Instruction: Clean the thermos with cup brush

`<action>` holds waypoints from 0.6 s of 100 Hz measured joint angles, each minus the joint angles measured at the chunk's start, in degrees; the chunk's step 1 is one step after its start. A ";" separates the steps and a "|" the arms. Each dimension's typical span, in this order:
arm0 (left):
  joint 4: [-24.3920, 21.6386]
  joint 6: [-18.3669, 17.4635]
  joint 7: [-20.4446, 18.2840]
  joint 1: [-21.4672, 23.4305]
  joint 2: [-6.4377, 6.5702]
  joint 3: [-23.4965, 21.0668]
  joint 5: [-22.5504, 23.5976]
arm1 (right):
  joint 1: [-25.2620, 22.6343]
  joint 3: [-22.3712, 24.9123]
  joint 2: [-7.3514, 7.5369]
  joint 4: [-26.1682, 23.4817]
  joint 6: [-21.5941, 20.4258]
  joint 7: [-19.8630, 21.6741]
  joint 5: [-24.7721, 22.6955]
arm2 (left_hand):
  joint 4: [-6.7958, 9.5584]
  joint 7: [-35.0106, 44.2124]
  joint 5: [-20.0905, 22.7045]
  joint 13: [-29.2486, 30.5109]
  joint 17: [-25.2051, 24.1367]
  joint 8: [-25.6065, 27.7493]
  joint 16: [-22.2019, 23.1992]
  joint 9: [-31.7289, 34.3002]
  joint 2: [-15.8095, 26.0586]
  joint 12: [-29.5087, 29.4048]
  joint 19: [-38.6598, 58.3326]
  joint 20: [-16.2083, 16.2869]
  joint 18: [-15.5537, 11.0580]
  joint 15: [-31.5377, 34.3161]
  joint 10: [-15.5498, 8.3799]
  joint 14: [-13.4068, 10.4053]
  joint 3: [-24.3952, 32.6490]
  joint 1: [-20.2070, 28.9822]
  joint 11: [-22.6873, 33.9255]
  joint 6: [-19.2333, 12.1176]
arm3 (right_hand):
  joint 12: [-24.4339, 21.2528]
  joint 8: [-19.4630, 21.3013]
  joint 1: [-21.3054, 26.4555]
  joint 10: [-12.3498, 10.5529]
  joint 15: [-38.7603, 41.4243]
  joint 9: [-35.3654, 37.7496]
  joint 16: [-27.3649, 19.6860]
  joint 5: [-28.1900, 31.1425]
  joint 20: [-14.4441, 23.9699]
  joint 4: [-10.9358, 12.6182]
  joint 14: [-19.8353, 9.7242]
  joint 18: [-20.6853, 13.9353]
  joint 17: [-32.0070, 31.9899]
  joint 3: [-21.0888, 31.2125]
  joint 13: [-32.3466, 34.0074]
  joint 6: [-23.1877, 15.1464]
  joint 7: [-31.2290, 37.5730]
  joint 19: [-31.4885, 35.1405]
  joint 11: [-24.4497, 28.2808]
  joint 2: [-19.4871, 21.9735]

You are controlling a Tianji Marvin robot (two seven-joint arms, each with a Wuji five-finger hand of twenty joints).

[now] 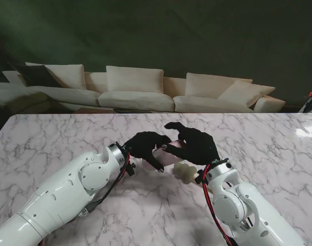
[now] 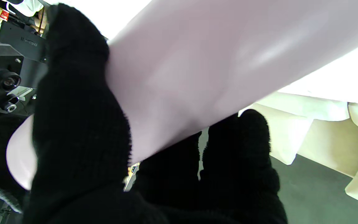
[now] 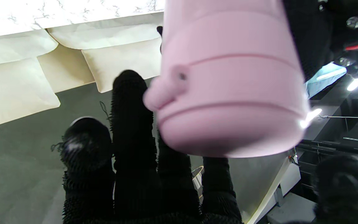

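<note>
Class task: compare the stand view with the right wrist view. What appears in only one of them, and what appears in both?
Only the stand view shows the cream brush head lying beside the right wrist, and the left hand gripping the thermos. Only the right wrist view shows the thermos's ribbed end with a small knob. Both show the pink thermos, the black-gloved right hand, the marble table and the sofa.

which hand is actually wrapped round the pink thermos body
The left hand: its wrist view shows its fingers curled round the pink thermos body. The right hand is at the cap end, fingers spread, not clearly gripping.
</note>
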 measured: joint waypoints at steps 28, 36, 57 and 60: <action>-0.33 0.07 0.00 0.03 -0.04 -0.36 0.11 | -3.93 4.11 -0.19 -3.20 -2.79 -0.47 -4.16 | 0.00 0.00 0.00 0.00 0.02 -0.03 0.24 0.00 0.00 0.02 0.03 0.00 0.00 0.33 0.00 0.00 0.00 0.00 0.28 0.02 | -12.91 1.57 -1.31 0.18 -24.54 -32.97 -11.99 -5.79 0.62 0.10 -0.60 -2.85 -25.57 2.60 -34.73 1.30 -7.17 -20.98 -12.73 -4.04; -0.33 0.07 0.00 0.03 -0.04 -0.38 0.13 | -5.10 5.34 -0.02 -4.25 -4.01 -0.48 -4.51 | 0.00 0.00 0.00 0.00 0.03 -0.03 0.24 0.00 0.00 0.03 0.03 0.00 0.00 0.36 0.00 0.00 0.00 0.00 0.29 0.02 | -13.34 2.08 -0.13 0.68 -25.20 -32.98 -13.34 -5.79 -0.88 0.10 -0.63 -5.10 -24.77 6.56 -34.87 3.42 -7.78 -22.41 -13.17 -10.10; -0.33 0.07 0.14 0.02 -0.05 -0.38 0.17 | -6.94 6.60 0.89 -5.54 -5.22 0.57 -7.33 | 0.00 0.00 0.00 0.00 0.04 -0.03 0.24 0.00 0.00 0.03 0.04 0.00 0.00 0.40 0.00 0.00 0.00 0.00 0.35 0.02 | -9.76 2.92 14.02 2.05 -17.13 -32.91 -9.78 -5.84 -2.09 2.33 -1.78 -5.08 -18.37 7.90 -28.87 3.46 -7.81 -19.56 -6.99 -18.38; -0.32 0.07 0.18 -0.01 -0.05 -0.34 0.17 | -6.89 6.42 1.03 -5.50 -5.37 0.88 -7.33 | 0.00 0.00 0.00 0.00 0.04 -0.03 0.24 0.00 0.00 0.03 0.04 0.00 0.00 0.40 0.00 0.00 0.00 0.00 0.36 0.02 | -9.14 2.94 15.46 2.05 -15.75 -32.88 -8.93 -5.84 -2.09 2.75 -1.99 -4.26 -17.86 7.88 -27.87 3.46 -7.81 -18.88 -6.46 -18.57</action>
